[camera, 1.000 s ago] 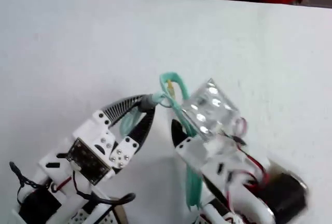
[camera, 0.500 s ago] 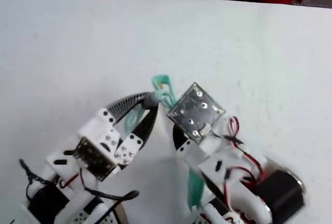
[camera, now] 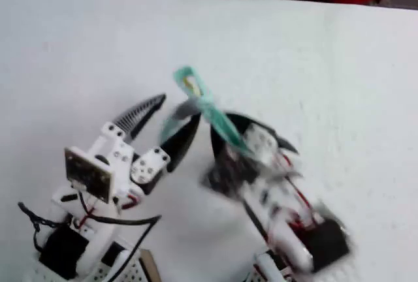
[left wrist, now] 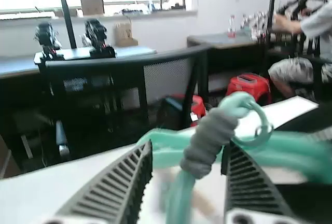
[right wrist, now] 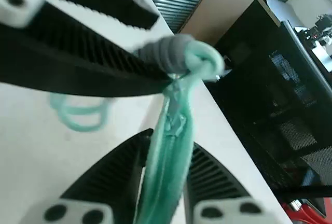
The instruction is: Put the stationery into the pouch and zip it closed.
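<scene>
The right gripper clamps the mint pouch; the left gripper gapes around its grey zip pull. Best to close squarely on it, then draw along the pouch.

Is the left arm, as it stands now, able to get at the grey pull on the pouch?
Probably yes. The grey pull sits between the open fingers of the left end effector, and nothing blocks it. The right end effector grips the pouch, which should steady it.
</scene>
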`<action>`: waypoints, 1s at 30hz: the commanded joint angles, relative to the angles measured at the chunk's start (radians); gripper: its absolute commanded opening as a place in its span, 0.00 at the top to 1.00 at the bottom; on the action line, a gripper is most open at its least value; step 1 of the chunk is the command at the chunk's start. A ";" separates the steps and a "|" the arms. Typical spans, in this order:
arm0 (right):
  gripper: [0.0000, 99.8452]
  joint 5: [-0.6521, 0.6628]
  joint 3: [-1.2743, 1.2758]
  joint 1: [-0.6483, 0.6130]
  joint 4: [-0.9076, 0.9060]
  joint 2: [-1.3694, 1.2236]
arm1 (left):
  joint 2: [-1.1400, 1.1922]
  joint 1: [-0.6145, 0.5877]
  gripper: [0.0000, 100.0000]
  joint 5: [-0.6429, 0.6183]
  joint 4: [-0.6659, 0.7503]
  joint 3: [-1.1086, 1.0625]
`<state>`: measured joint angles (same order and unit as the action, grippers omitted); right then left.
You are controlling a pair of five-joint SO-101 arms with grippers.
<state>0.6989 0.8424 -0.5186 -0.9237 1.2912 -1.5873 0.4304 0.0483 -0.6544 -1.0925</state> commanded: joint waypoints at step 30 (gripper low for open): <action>0.98 -0.107 0.370 0.061 0.309 0.186 | -0.010 0.166 0.78 0.160 0.006 -0.089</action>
<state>0.6053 1.2075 -0.4726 -0.5999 1.4768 -1.6609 0.5531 0.1726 -0.7679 -1.1569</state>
